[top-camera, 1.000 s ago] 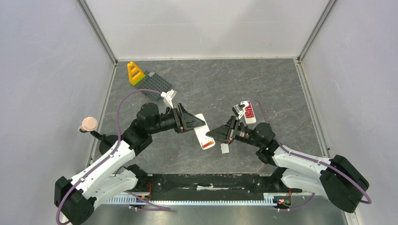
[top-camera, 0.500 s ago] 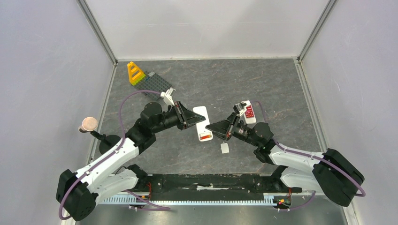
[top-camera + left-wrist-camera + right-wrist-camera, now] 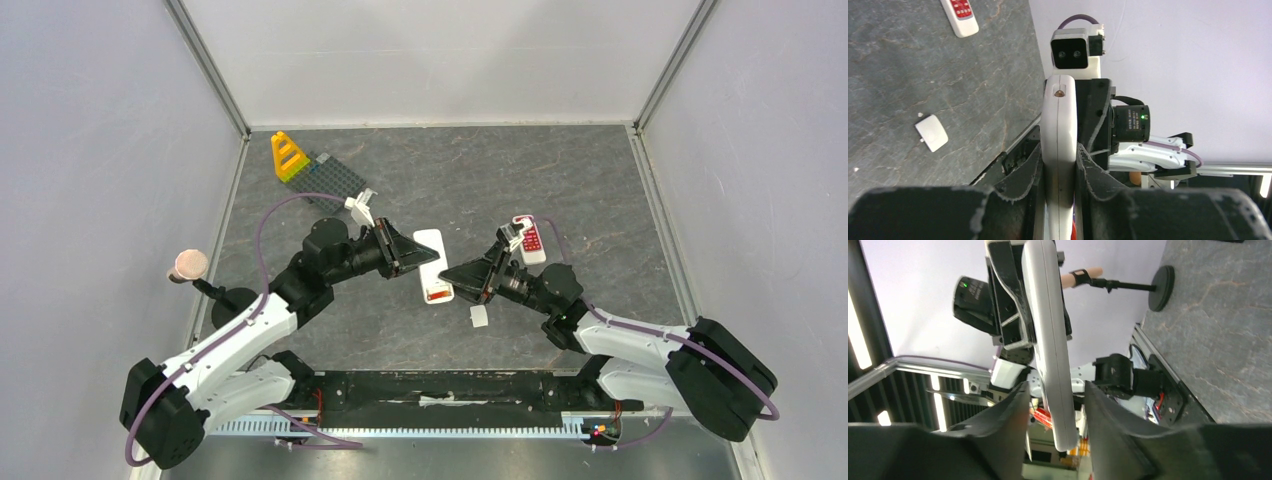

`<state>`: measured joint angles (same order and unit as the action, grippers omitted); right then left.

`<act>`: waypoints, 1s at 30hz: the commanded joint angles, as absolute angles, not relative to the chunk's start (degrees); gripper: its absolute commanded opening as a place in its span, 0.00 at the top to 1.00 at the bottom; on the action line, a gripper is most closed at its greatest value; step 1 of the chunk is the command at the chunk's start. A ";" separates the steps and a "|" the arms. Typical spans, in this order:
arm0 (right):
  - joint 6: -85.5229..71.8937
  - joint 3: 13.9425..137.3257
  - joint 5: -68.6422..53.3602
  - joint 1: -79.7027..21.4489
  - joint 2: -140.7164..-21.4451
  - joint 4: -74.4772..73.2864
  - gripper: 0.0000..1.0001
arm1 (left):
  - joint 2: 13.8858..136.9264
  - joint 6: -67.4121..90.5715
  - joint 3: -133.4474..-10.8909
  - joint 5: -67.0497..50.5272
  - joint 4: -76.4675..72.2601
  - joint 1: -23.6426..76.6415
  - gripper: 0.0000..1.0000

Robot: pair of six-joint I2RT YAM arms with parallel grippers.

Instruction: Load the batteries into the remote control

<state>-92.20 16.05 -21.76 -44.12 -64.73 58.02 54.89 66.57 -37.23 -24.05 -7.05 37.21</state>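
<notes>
Above the middle of the worktop (image 3: pixel 600 200), the left pincer (image 3: pixel 418 258) is clamped on the flat faces of a white remote (image 3: pixel 430 243) and holds it clear of the surface. Red-orange batteries (image 3: pixel 438 296) show in the open compartment at the remote's near end. The right pincer (image 3: pixel 452 277) has its jaws apart around that end, with a gap on either side in the right wrist view. A small white cover (image 3: pixel 479 317) lies on the worktop just nearer. A second remote with red buttons (image 3: pixel 530 240) lies farther back, to the right.
</notes>
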 commanded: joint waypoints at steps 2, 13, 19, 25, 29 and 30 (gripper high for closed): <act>-88.04 17.98 -26.46 -44.48 -64.27 53.47 0.43 | 55.92 62.37 -41.20 -23.23 -5.55 37.40 0.98; -80.27 20.60 -28.97 -44.46 -61.64 46.37 0.04 | 58.09 59.82 -42.28 -24.62 -5.36 37.40 0.98; -75.93 24.56 -29.47 -45.04 -63.32 40.89 0.02 | 58.71 60.33 -42.55 -25.44 -5.27 37.43 0.98; -70.95 27.80 -28.24 -45.95 -63.92 34.23 0.02 | 60.16 61.36 -43.72 -26.63 -2.84 37.37 0.98; -68.12 28.56 -27.60 -46.14 -63.72 31.46 0.02 | 61.36 62.13 -44.37 -27.90 -2.04 37.36 0.98; -67.98 28.44 -27.65 -46.16 -63.59 31.53 0.02 | 61.54 62.18 -44.60 -28.11 -1.82 37.41 0.98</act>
<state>-72.58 25.85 -28.34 -45.84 -63.83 34.48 60.80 62.59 -41.45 -25.71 -1.83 37.21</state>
